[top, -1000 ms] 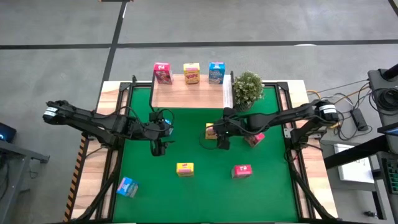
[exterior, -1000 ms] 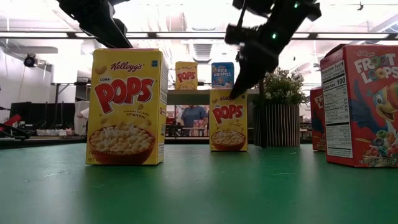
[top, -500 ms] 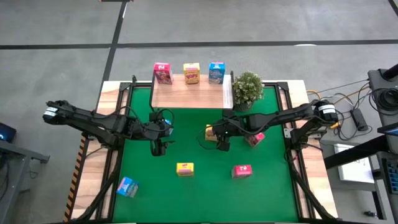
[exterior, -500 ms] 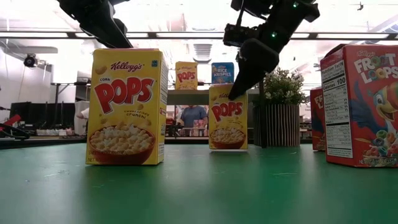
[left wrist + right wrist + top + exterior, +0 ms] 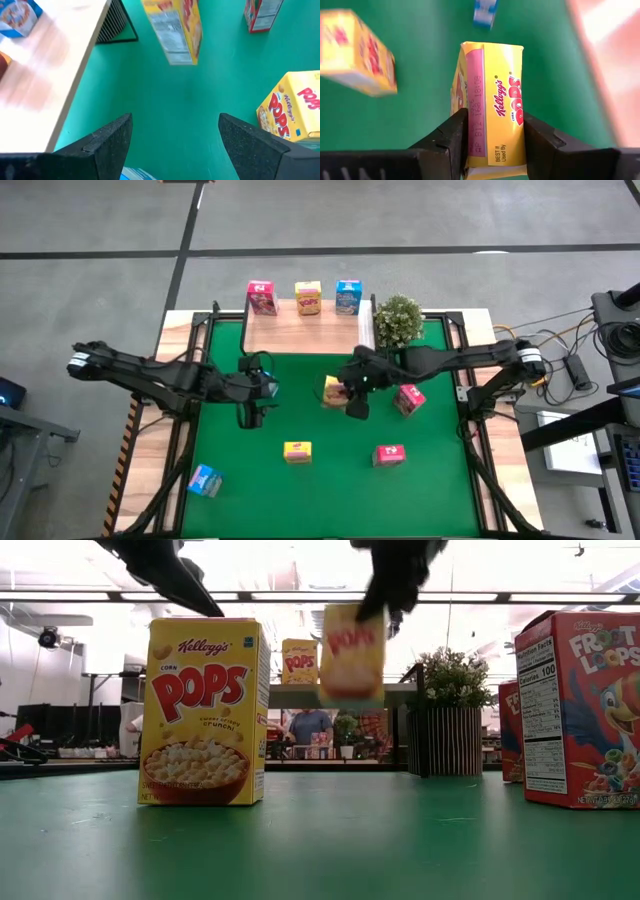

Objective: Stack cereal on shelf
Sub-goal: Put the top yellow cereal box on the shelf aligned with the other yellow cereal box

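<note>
Your right hand [image 5: 345,395] is clamped onto a yellow Corn Pops box [image 5: 334,391], one finger pressed against each side, as the right wrist view [image 5: 492,127] shows clearly. From the low camera, that box [image 5: 352,652] hangs in the air, well clear of the green table [image 5: 320,840], tilted a little. From above, it sits near the middle of the table, in front of the shelf [image 5: 305,330].

Your left hand [image 5: 250,412] hovers over the left-centre of the table with its fingers [image 5: 100,142] spread wide and nothing between them.

Where the rest of the cereal is:
- On the shelf's far edge, in a row: a pink-red box [image 5: 261,297], a yellow box [image 5: 308,297] and a blue box [image 5: 347,297].
- On the table, near the front: a second yellow Pops box [image 5: 297,451], upright, and a pink-red box [image 5: 388,454] to its right.
- Another pink-red box [image 5: 408,398] just right of your right hand.
- A blue box [image 5: 204,480] at the front left corner, turned at an angle.

The potted plant [image 5: 398,322] stands at the shelf's right end.
</note>
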You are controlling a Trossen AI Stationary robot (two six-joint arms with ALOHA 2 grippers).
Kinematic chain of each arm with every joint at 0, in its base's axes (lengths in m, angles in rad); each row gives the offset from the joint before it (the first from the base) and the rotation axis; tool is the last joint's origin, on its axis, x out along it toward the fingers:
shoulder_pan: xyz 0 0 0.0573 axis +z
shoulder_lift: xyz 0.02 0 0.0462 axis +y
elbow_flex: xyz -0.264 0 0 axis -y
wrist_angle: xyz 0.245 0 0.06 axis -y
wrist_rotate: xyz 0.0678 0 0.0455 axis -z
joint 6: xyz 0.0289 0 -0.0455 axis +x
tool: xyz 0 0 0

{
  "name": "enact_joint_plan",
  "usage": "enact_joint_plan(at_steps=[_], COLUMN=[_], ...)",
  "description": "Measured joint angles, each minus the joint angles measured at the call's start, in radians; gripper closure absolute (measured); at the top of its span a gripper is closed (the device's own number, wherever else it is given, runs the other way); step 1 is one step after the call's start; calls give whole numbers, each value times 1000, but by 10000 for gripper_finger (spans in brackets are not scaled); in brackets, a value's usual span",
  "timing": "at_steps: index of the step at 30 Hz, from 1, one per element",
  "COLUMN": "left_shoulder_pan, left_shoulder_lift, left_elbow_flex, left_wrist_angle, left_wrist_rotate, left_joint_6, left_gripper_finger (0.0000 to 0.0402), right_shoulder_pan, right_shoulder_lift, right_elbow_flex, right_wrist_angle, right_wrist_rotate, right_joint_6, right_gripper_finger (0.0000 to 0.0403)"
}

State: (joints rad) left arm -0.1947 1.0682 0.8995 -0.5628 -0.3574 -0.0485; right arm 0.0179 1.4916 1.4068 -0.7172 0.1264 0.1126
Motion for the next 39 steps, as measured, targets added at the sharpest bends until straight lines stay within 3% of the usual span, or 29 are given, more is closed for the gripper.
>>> enact_joint_plan(at_steps=[12,20,28,32,39], left_shoulder_pan=[0,0,0,0,0], left_shoulder_lift=[-10,-32,-67,-70,-68], left_elbow_flex=[18,18,18,18,18], left_wrist_angle=[1,2,3,4,5], left_wrist_rotate=[0,-10,-45,-45,-45], left_joint_6=[14,48,38,39,43], left_gripper_finger=[123,123,123,123,123], right_shoulder_pan=[-150,-276,-374,-405,-422], right_shoulder_lift=[62,272,471,509,520], right_elbow_flex=[375,640,906,948,939], right_wrist_angle=[-63,-151,-320,-345,-341], right_wrist_rotate=[4,-78,-85,-158,-184], right_joint_6=[-289,-454,-558,-567,-577], right_gripper_finger=[263,261,257,253,249])
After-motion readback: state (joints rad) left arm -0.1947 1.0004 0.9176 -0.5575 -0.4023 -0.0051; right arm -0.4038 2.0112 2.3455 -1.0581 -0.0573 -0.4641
